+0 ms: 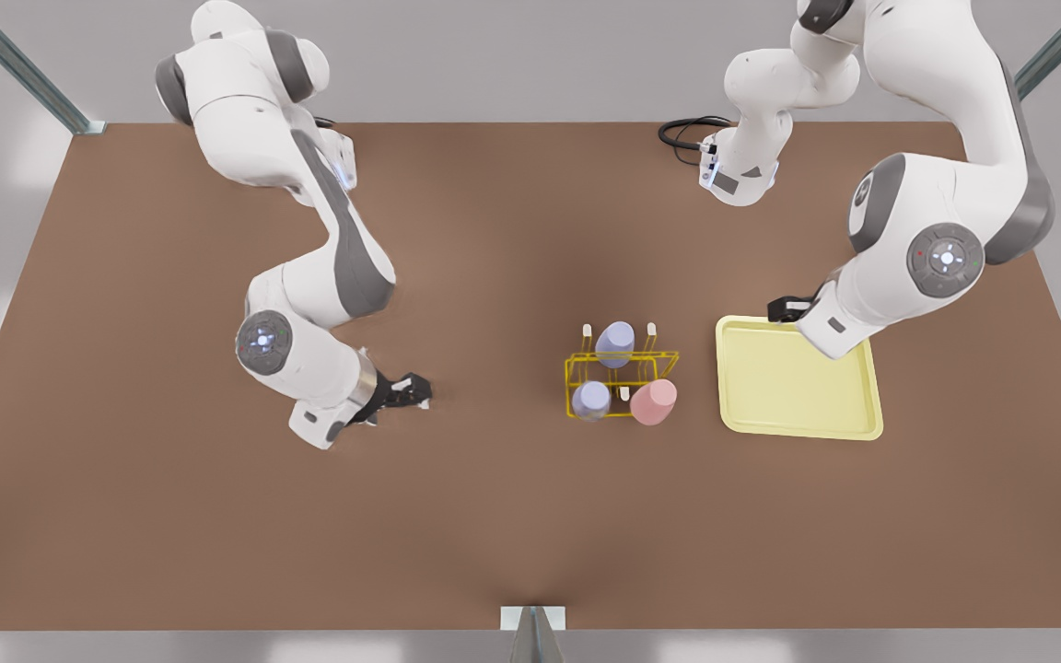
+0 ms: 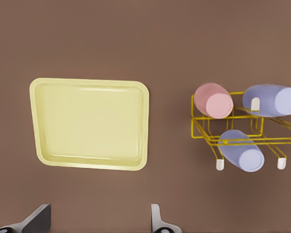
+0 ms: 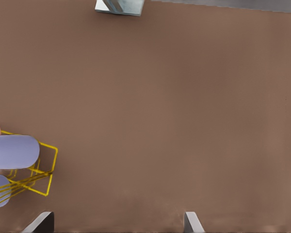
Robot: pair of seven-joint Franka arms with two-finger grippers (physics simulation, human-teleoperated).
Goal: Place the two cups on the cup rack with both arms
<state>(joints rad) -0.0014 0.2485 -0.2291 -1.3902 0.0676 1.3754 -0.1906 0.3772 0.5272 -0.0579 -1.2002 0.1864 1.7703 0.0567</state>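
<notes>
Lying toward the front view's right edge of the brown tabletop (image 1: 494, 516), the pale-yellow tray (image 1: 798, 387) shows only its plain flat floor. Just beside it, nearer the tabletop's middle, stands the yellow wire cup rack (image 1: 646, 355) with three cups on it, each tilted. The pink cup (image 1: 653, 401) sits on the corner closest to the tray and the near edge. A lavender cup (image 1: 591, 400) sits beside it, and a second lavender cup (image 1: 615, 343) sits in the row toward the far edge.

The left gripper (image 1: 777, 308) hangs at the tray's far corner, fingers spread and holding nothing. The right gripper (image 1: 415, 391) is high over bare tabletop, apart from the rack on its side away from the tray, fingers likewise spread and holding nothing.
</notes>
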